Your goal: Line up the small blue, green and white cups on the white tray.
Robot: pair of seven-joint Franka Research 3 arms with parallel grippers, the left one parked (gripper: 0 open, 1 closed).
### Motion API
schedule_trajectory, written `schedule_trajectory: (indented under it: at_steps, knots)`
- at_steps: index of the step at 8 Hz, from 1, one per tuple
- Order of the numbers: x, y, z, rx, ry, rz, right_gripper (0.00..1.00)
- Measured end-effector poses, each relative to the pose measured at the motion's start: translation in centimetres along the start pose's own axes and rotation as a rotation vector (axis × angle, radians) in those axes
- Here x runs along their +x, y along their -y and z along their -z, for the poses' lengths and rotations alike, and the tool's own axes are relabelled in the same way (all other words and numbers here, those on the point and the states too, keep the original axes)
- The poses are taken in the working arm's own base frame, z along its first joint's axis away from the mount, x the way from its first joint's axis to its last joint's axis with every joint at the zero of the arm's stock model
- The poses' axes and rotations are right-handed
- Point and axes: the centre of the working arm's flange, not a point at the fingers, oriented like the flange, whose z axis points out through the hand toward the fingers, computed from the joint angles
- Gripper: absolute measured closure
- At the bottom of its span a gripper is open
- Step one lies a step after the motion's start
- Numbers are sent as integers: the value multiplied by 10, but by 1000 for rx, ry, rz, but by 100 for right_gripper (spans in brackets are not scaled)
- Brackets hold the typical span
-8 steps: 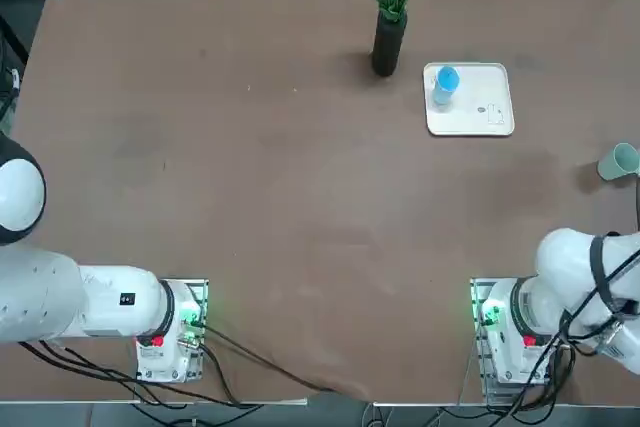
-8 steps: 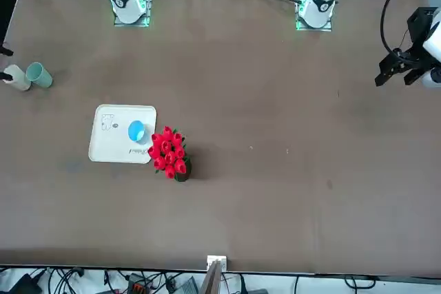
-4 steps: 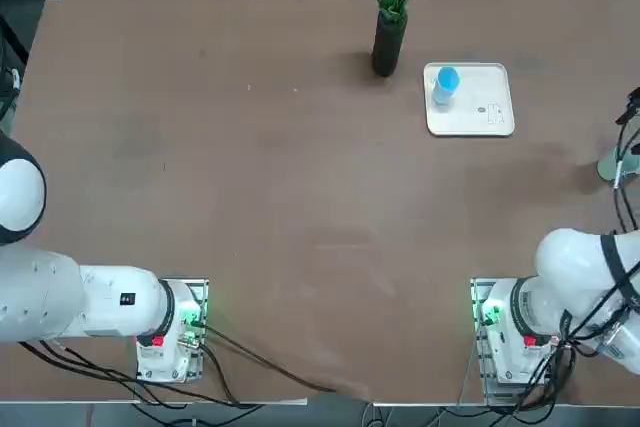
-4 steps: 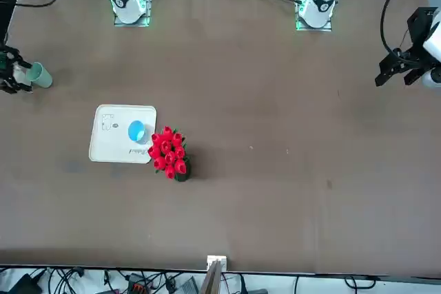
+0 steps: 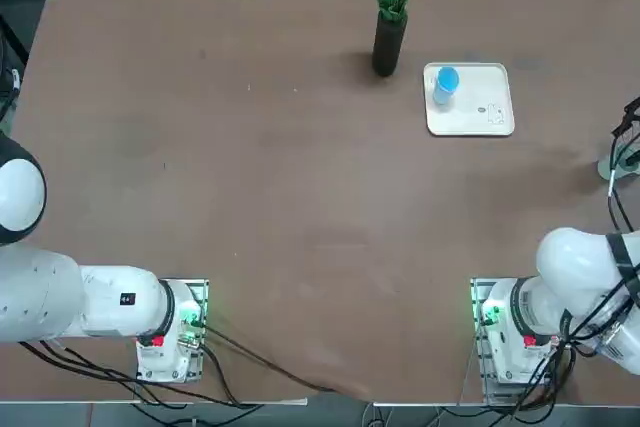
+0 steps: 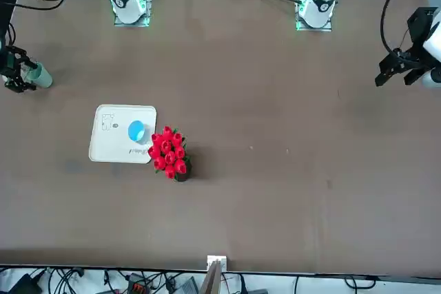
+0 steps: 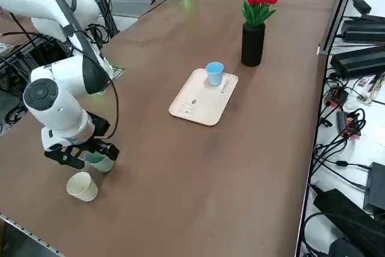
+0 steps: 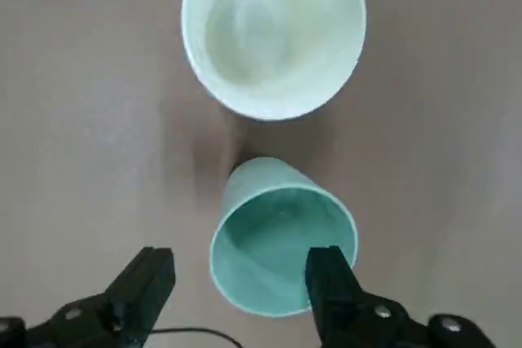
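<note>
Right gripper (image 8: 236, 283) spread over green cup (image 8: 281, 238); white cup (image 8: 273, 30) close beside it, not touching.

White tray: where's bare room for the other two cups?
The white tray is bare except its corner nearest the vase, where the blue cup stands. The crowded spot is the table's right edge: the open right hand straddles the green cup, close beside the white cup.

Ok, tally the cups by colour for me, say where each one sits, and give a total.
Blue cup: 1, standing on the white tray.
Green cup: 1, on the table off the tray, with the open right gripper around it.
White cup: 1, on the table right beside the green one.
Total: 3 cups, 1 on the tray.
</note>
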Motion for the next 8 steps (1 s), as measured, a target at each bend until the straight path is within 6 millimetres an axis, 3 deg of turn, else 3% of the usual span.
schedule_trajectory:
  at_steps: [2,3,5,7,8]
  knots:
    - [3,0,-8,9,-7,-1,6]
    - [4,1,-15,7,-4,-1,20]
    - [4,2,-24,0,4,1,63]
    - [2,5,-23,3,2,7,97]
    - [-1,9,-20,6,0,15,97]
